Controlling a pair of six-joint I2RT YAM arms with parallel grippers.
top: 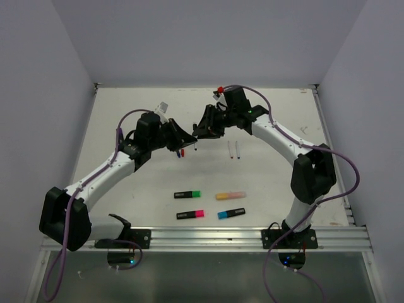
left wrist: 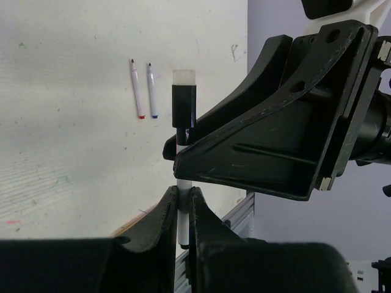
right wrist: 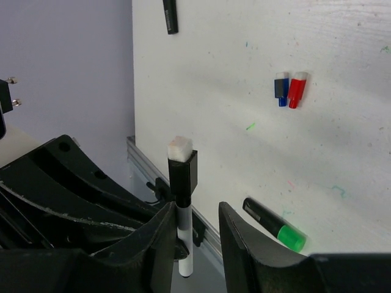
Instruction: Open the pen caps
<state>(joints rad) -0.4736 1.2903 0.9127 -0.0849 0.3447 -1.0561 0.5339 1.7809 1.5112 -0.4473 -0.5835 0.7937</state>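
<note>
L hand [left wrist: 183,195] clamps thin white pen [left wrist: 182,229] w/ black cap [left wrist: 184,107]; R hand [right wrist: 197,223] half-open round it, contact unclear.

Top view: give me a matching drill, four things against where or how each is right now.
1 black-capped pen
2 red cap
3 green highlighter
4 left hand

A loose on the table beside a blue cap
B shut on the pen's barrel
C lying capped on the table
D held off the table, cap on

Pairs: 1-D, 2-A, 3-C, 4-B
</note>
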